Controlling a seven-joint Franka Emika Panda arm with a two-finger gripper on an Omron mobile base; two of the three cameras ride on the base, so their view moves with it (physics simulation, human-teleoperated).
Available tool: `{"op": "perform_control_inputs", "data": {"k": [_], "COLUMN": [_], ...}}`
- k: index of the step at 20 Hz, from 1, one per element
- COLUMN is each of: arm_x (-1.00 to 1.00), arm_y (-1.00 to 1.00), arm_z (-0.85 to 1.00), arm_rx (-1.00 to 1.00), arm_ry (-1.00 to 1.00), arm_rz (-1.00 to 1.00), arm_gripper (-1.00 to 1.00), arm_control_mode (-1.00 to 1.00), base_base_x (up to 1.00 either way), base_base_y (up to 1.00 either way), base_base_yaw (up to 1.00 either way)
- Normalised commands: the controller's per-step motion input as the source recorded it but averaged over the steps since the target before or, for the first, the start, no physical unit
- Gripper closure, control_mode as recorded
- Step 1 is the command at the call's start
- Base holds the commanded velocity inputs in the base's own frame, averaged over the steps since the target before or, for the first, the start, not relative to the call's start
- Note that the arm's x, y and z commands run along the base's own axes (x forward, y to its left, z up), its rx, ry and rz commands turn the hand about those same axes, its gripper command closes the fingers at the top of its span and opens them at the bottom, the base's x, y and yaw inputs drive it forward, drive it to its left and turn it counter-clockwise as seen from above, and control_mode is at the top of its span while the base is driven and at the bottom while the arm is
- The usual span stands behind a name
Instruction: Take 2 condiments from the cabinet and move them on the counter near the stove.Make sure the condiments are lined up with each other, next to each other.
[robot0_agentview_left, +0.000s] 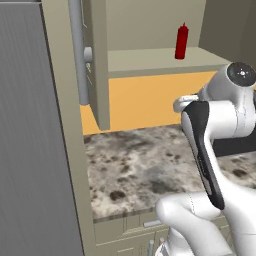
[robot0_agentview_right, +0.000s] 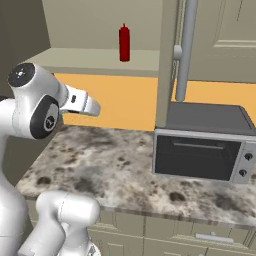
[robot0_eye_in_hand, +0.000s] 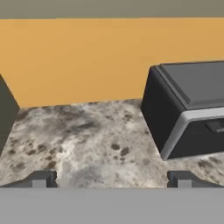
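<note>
One red squeeze-bottle condiment (robot0_agentview_left: 181, 42) (robot0_agentview_right: 124, 44) stands upright on the beige shelf of the open wall cabinet (robot0_agentview_left: 150, 62) (robot0_agentview_right: 95, 57). My gripper (robot0_eye_in_hand: 112, 180) is open, its two fingertips (robot0_eye_in_hand: 41, 179) far apart with nothing between them. It hovers over the mottled counter (robot0_eye_in_hand: 87, 140) (robot0_agentview_left: 140, 165) (robot0_agentview_right: 100, 160), well below the shelf, and faces the orange back wall. My white hand (robot0_agentview_right: 82, 103) sits lower and to the left of the bottle. The stove is out of view.
The cabinet door (robot0_agentview_left: 98, 60) hangs open with a long metal handle (robot0_agentview_left: 76, 50) (robot0_agentview_right: 185, 50). A black and grey countertop oven (robot0_agentview_right: 200, 147) (robot0_eye_in_hand: 188, 109) stands on the counter to the right. A tall grey panel (robot0_agentview_left: 30, 150) closes off the left.
</note>
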Motion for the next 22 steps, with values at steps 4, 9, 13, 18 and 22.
{"op": "perform_control_inputs", "data": {"k": [4, 9, 13, 18, 22], "arm_x": [0.19, 0.11, 0.16, 0.25, 0.43], "arm_y": [-0.02, -0.11, -0.04, 0.0, -0.04], "arm_z": [0.37, 0.53, 0.48, 0.4, 0.25], "arm_rx": [-0.04, -0.06, -0.03, 0.0, 0.0], "arm_ry": [-0.42, -0.23, -0.05, 0.06, 0.09], "arm_rz": [0.0, -0.01, -0.03, -0.02, 0.0], "arm_gripper": [-1.0, -1.0, -1.0, -1.0, -1.0], "arm_control_mode": [-1.0, -1.0, -1.0, -1.0, -1.0], "base_base_x": [0.0, 0.0, 0.0, 0.0, 0.0], "base_base_y": [0.0, 0.0, 0.0, 0.0, 0.0], "base_base_yaw": [0.0, 0.0, 0.0, 0.0, 0.0]}}
